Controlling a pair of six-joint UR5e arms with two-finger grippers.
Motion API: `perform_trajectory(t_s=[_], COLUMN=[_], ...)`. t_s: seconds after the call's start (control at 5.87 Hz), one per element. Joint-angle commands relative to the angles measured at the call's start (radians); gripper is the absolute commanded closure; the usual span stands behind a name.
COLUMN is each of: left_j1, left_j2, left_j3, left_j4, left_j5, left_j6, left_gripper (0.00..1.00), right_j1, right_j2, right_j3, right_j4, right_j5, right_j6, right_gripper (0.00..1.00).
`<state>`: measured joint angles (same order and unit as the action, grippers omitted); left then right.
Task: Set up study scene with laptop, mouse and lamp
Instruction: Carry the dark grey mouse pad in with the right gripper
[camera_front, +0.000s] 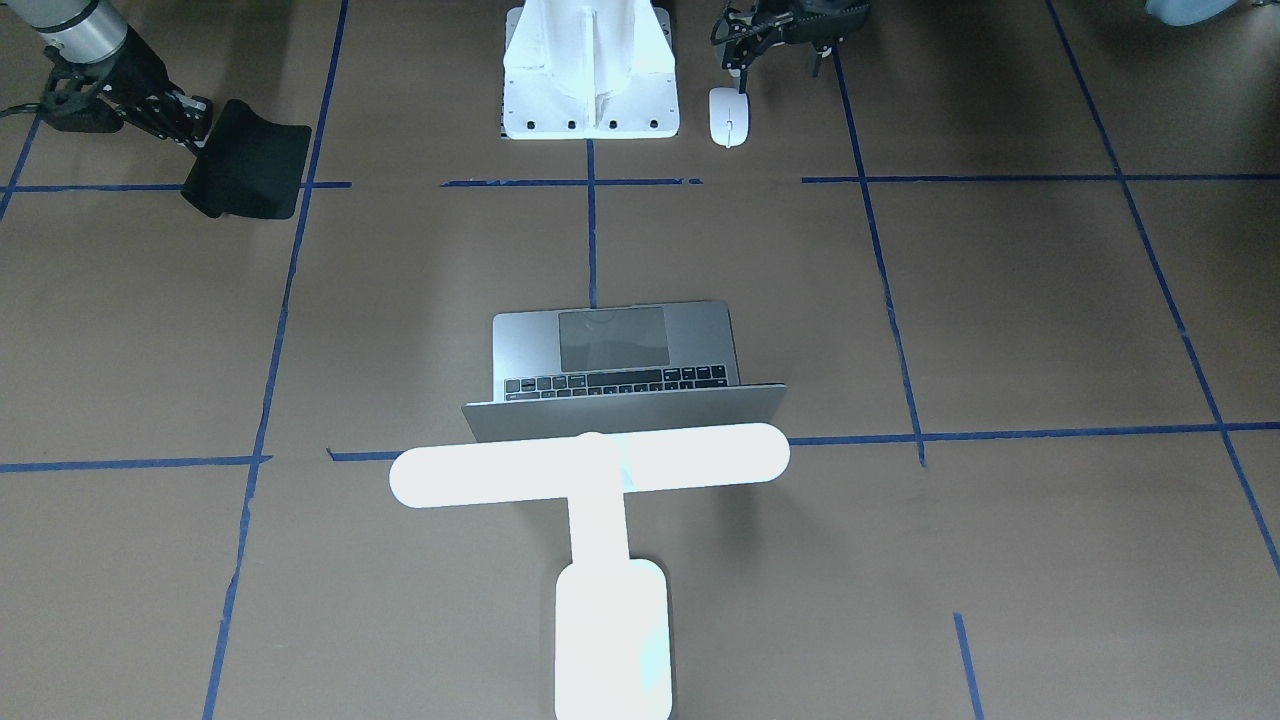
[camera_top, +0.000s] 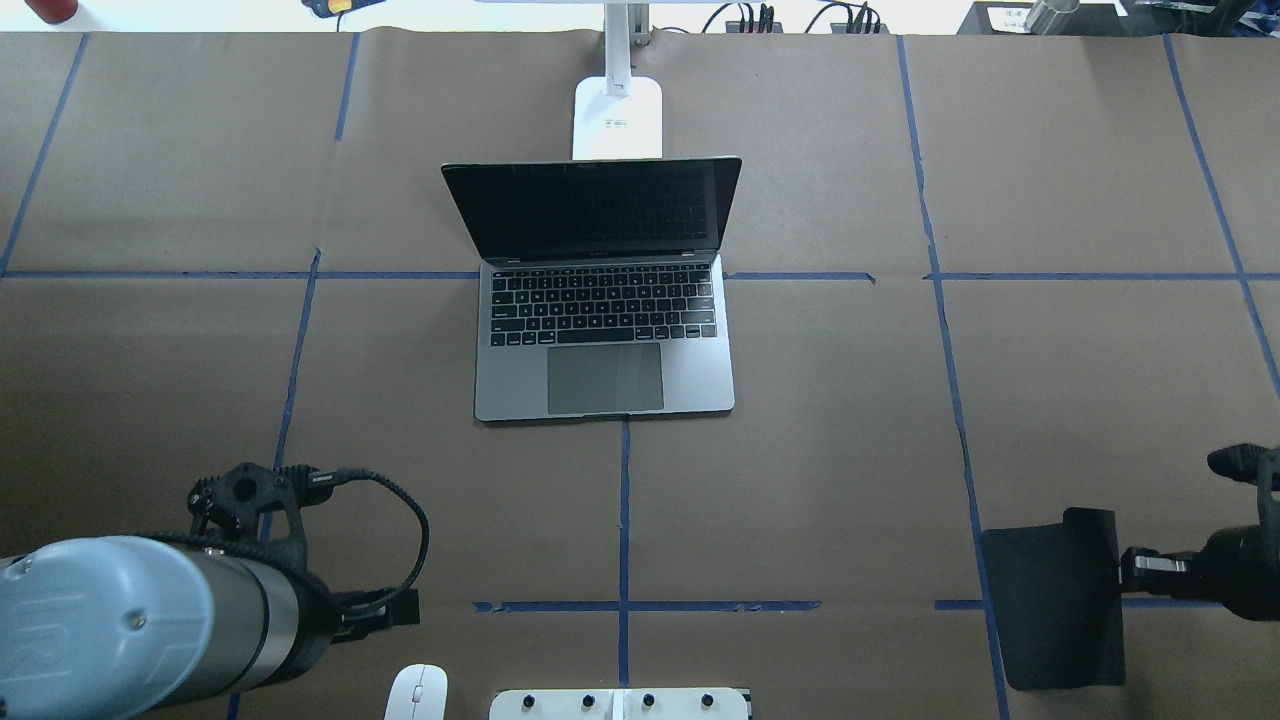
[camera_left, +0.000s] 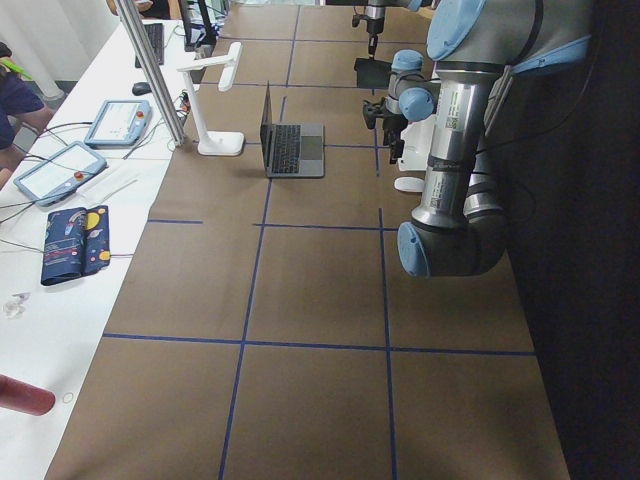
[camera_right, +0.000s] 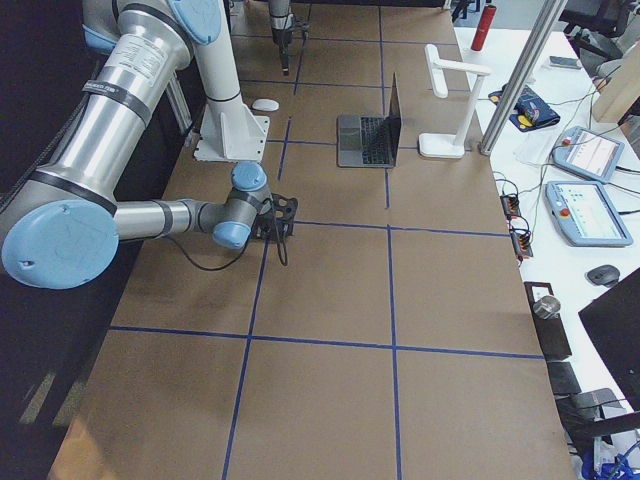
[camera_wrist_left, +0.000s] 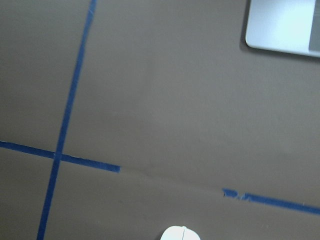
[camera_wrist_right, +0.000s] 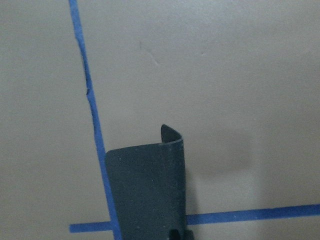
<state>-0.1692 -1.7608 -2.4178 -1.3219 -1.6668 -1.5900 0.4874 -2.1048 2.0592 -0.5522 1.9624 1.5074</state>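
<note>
The mouse (camera_front: 729, 117) lies flat on the brown table (camera_front: 1000, 300) at the robot's near edge, just beside the white pedestal (camera_front: 590, 80) on the robot's left side. The left gripper (camera_front: 740, 50) hangs above the table close to the mouse and clear of it. Its wrist camera catches only the mouse's tip at the bottom edge and 1 corner of the laptop (camera_front: 615, 345) at the top right. The front view shows its fingers are spread. The left arm is folded close to the base, its forearm angled out over the near left part of the table. The laptop sits open in the middle of the table, well apart from both grippers, its keyboard toward the robot. The lamp (camera_front: 590, 465) stands just behind the screen on the far side, with its glowing bar over the lid. On the robot's right, the right gripper (camera_front: 195, 125) is pinched on the edge of a black mat (camera_front: 245, 160), which curls up at the held edge. That arm reaches low along the table.
</note>
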Motion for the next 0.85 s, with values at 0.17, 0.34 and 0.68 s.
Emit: perform_trajectory(t_s=[0.17,0.34,0.68], left_j1=[0.077,0.1,0.147], left_j2=[0.087,0.093,0.092], left_j3=[0.016,0.017,0.106], left_j4=[-0.105,-0.106,-0.21], left_j5=[0.024,0.035,0.082], left_j6=[0.033,0.034,0.036], left_gripper=[0.0,0.0,0.0], right_j1=[0.115,0.156,0.204], right_j2=[0.165,0.286,0.49], right_j3=[-0.04,-0.041,-0.05], right_j4=[-0.087,-0.251,-0.493], right_j5=[0.105,0.133,0.147], right_j6=[-0.047,-0.137,-0.208], right_gripper=[1.0,1.0,1.0])
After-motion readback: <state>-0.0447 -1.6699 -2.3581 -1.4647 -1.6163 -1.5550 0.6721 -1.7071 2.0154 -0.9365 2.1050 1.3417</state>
